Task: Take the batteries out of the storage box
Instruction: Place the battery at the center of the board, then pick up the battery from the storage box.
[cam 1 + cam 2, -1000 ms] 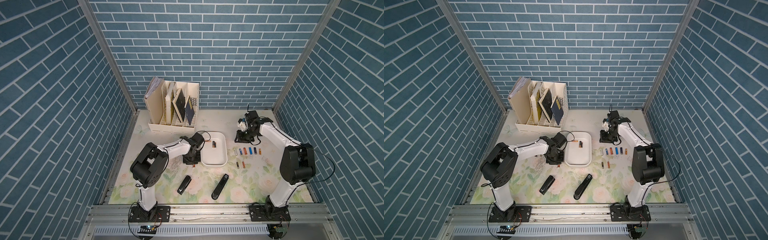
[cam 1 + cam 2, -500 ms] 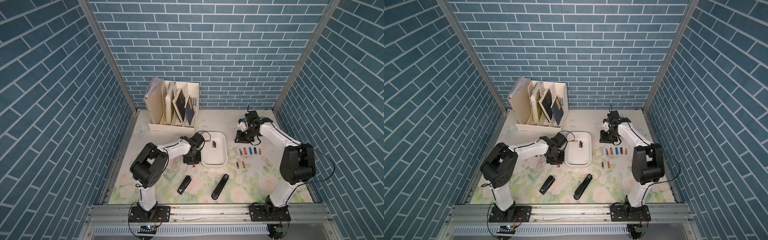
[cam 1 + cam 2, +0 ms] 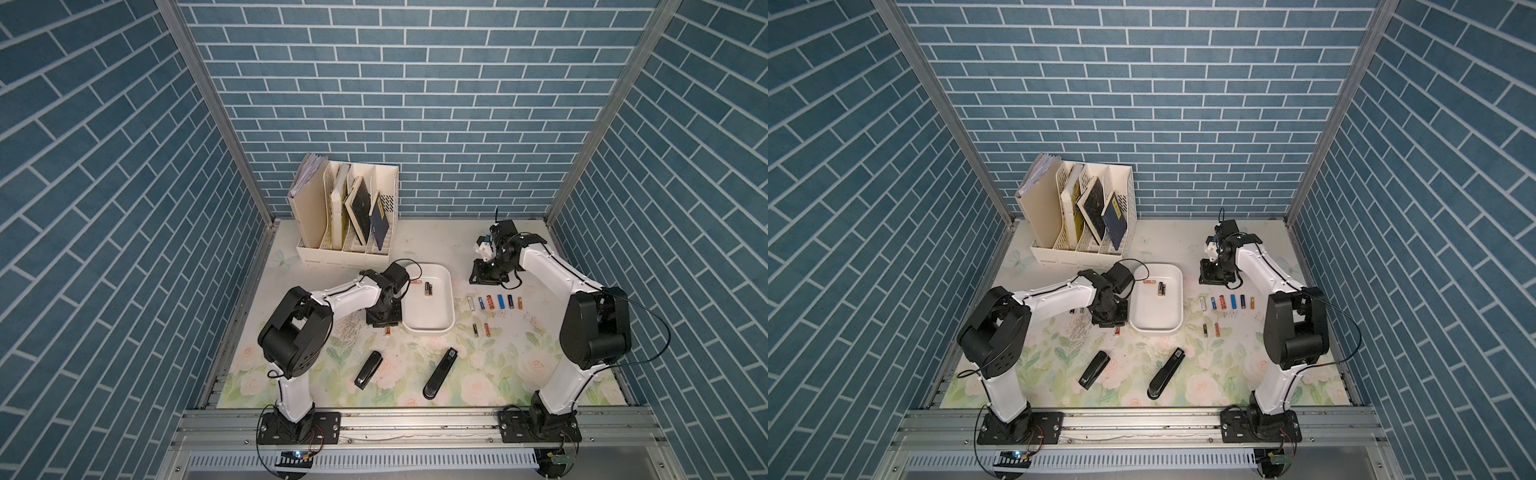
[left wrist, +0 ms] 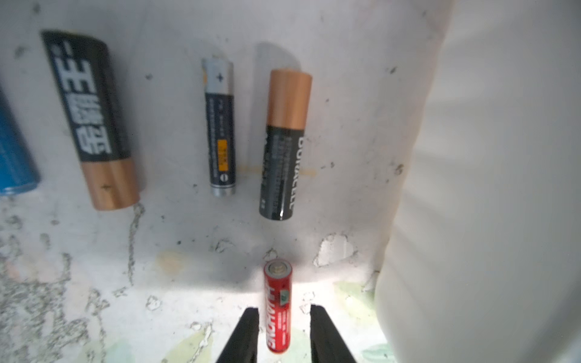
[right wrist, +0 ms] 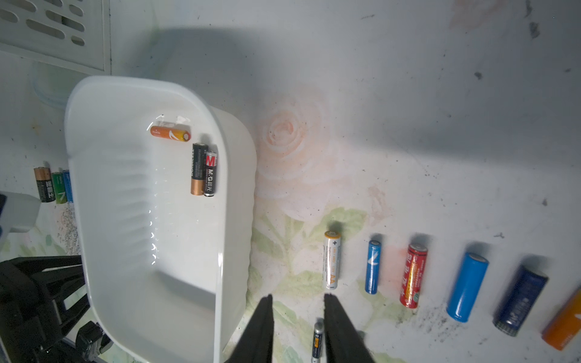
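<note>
- Step in hand, as I judge it: setting a cell down outside the box. The left gripper is low over the mat, just left of the storage box at its near corner. Its jaws stand narrowly apart on either side of the red battery, which lies on the mat and is not clamped.
- The right gripper hangs right of the box's far end, jaws narrow and empty.
- The box sits mid-table. Three cells lie at its far end: an orange battery, and a black-and-gold battery touching a black-and-red battery.
- Already out: a row of batteries right of the box, and more on its left.
- Next move: lift straight off the red cell without rolling it, then reach over the wall. The touching pair calls for a careful pinch on one cell alone.
</note>
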Controlling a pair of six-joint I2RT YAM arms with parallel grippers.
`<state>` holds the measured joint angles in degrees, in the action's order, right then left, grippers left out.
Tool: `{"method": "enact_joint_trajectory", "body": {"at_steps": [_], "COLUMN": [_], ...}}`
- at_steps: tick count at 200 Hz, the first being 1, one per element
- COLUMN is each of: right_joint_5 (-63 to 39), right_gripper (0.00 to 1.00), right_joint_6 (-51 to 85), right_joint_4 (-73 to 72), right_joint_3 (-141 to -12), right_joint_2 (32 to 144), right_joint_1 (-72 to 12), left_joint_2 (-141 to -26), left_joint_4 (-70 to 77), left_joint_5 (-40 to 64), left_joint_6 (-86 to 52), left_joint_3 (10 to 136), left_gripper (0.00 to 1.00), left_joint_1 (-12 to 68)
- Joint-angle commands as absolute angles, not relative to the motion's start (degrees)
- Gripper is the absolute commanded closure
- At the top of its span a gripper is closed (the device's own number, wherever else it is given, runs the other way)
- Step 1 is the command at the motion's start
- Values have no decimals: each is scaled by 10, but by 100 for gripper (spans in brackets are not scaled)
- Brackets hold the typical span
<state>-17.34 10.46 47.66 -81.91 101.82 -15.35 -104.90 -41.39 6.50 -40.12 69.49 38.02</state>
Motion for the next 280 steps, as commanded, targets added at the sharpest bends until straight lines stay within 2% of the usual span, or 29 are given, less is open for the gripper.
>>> {"method": "enact_joint_trajectory", "body": {"at_steps": [1,43,85,127,161,188,214,280], "right_joint_5": [-171,-159,-134,-134,-142,-139,-145,-125], "right_gripper": [69,69,69,69,69,69,69,69], "right_joint_6": [90,92,86,104,107,108,118,114], "right_joint_4": [492,504,561,588,599,598,563,566], "right_joint_3": [-831,-852,-952,-1047,-1096,-1097,-1039,-1079], "right_joint_2": [1012,1007,1052,1098,1135,1138,1121,1167], "right_joint_1": [-157,-165,-204,-256,-285,-297,-299,-304], "left_joint_2": [-1023,-1007,-988,-1026,-1022,-1023,-1030,-1044], "left_joint_4": [-437,-452,-488,-550,-550,-532,-535,-501], "left_joint_5": [54,68,59,54,59,72,78,107], "left_joint_6": [-405,-401,-396,-367,-364,-363,-365,-357], "left_joint_3": [714,735,803,907,919,908,921,935], "left_gripper": [66,66,66,65,64,64,64,64], "left_joint_1": [382,382,378,377,372,369,364,361]}}
